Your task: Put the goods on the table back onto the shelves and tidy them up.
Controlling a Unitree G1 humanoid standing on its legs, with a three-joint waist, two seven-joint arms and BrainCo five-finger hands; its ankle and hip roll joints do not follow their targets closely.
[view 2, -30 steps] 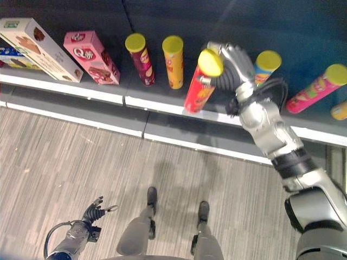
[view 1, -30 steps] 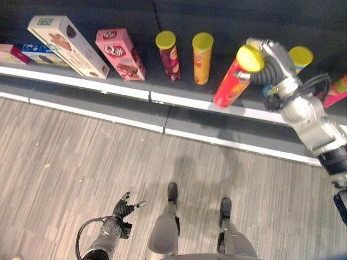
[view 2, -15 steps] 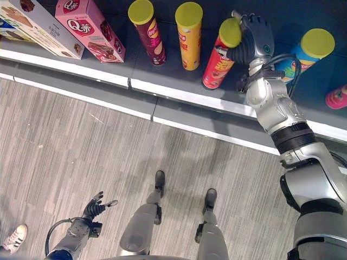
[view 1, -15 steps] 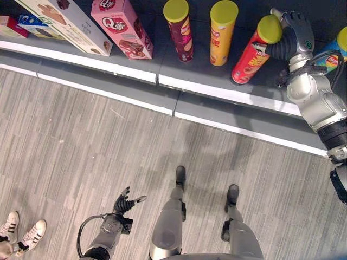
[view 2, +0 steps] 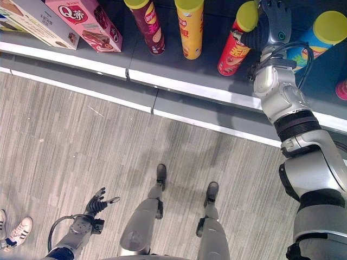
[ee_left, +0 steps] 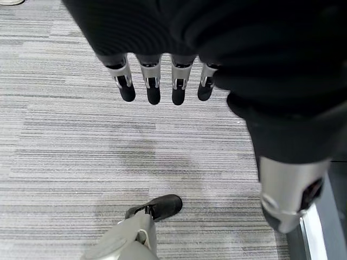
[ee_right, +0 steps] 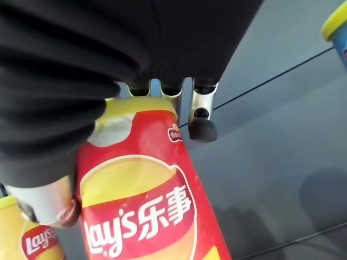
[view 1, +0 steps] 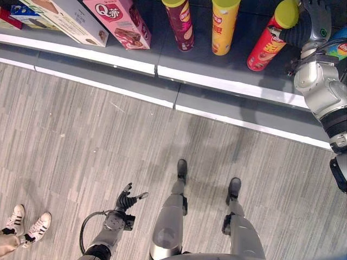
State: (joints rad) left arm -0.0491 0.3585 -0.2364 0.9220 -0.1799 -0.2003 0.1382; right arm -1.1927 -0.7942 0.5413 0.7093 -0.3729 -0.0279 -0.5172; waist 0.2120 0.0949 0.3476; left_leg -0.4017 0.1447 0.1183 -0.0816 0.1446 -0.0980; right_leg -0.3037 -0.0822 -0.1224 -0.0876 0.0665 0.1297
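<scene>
Shelf [view 2: 190,70]: right hand [view 2: 271,24] half-hiding red can [view 2: 236,49].

The right arm reaches up and forward to the shelf [view 1: 227,81], its right hand [view 2: 274,21] closed around the top of the red can [view 2: 238,46], fingers [ee_right: 200,127] curled behind the can and thumb in front. The left arm hangs low, well short of the shelf, with the left hand [view 1: 127,200] idle above the floor [view 1: 70,146], fingers [ee_left: 153,89] straight and thumb spread.
</scene>
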